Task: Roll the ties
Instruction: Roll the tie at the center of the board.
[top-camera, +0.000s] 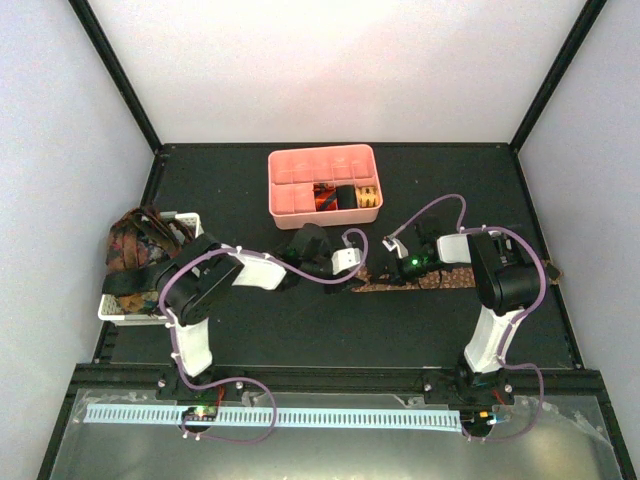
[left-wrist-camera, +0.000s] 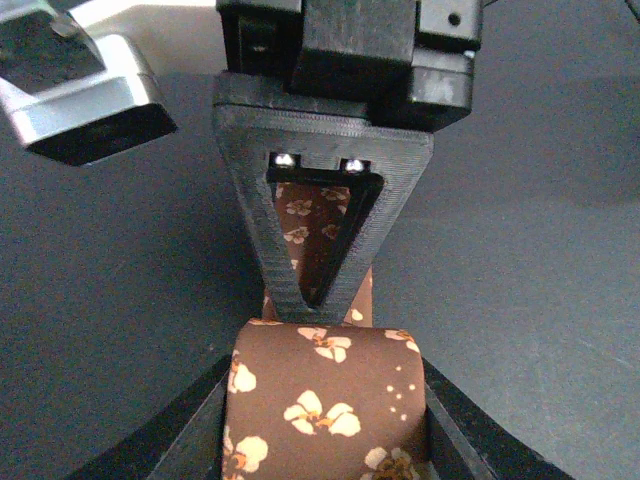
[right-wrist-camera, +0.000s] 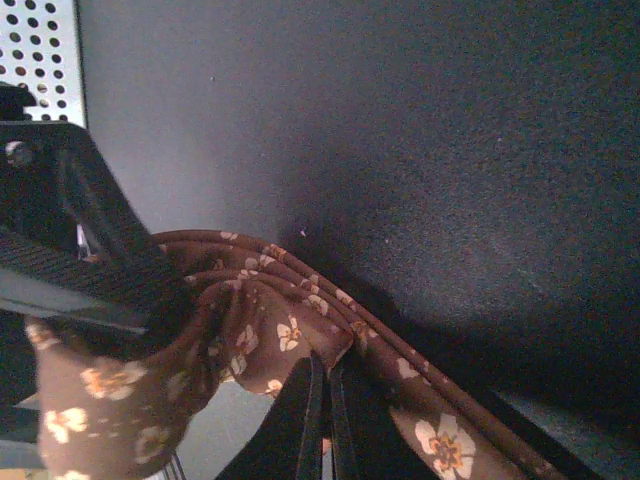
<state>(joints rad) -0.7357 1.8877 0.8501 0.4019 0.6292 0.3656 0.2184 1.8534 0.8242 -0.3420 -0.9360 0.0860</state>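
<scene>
The brown tie lies flat on the black table, running sideways between the two arms. In the left wrist view its flower-printed near end is folded over into a thick pad, with a narrow strip leading away from that pad.

The left gripper is clamped on this pad. One finger touches one edge of the fabric and the opposite finger touches the other edge.

The right gripper stands just beyond the pad, on the narrow strip. Its jaws are drawn together. We see the cloth gathered into puckers at their tips, so they appear to pinch the strip, although the contact itself is in shadow.

At the far side of the table stands the pink tray. Rolled ties sit in its front right compartments: black, red-orange and gold.

At the table's left edge stands the white basket, with a heap of unrolled ties in it.
</scene>
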